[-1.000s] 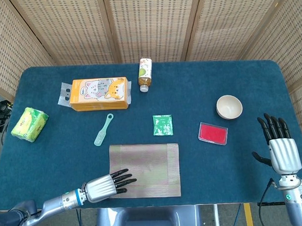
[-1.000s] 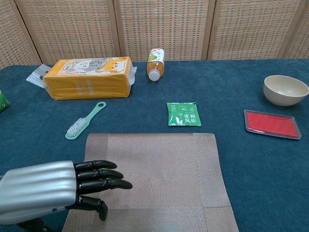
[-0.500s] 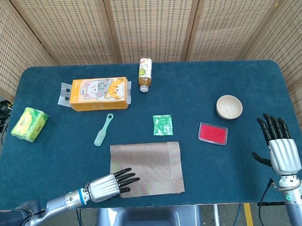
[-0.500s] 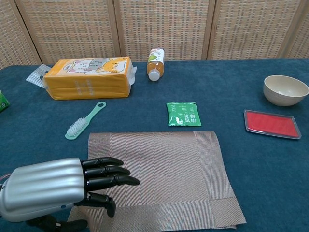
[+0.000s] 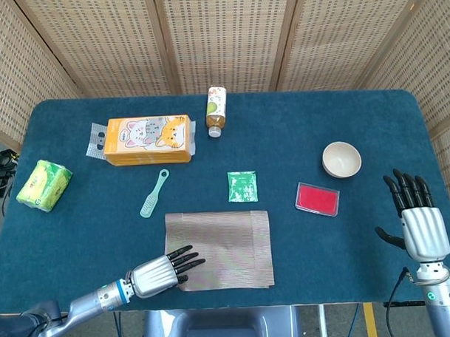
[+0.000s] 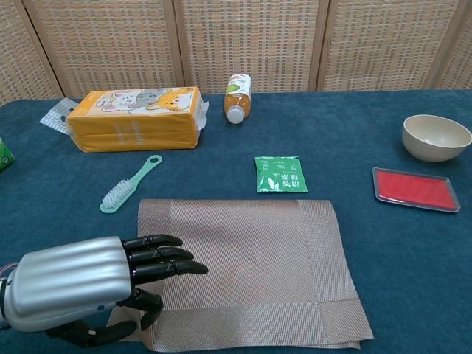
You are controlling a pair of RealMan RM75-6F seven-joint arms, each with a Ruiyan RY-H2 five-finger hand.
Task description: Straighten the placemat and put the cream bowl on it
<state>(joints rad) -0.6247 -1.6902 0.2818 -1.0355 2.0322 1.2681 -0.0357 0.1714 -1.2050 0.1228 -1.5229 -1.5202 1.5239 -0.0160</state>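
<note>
One bowl (image 5: 341,159) (cream, nothing in it) sits at 2 o'clock on the table (image 5: 297,121), just beyond a red tray (image 5: 317,198). At 6 o'clock lies the placemat (image 5: 219,249), slightly skewed, the left hand (image 5: 160,272) closing its thumb and index finger on its near-left corner. At 4 o'clock the right hand (image 5: 417,219) hovers empty, fingers spread.
</note>
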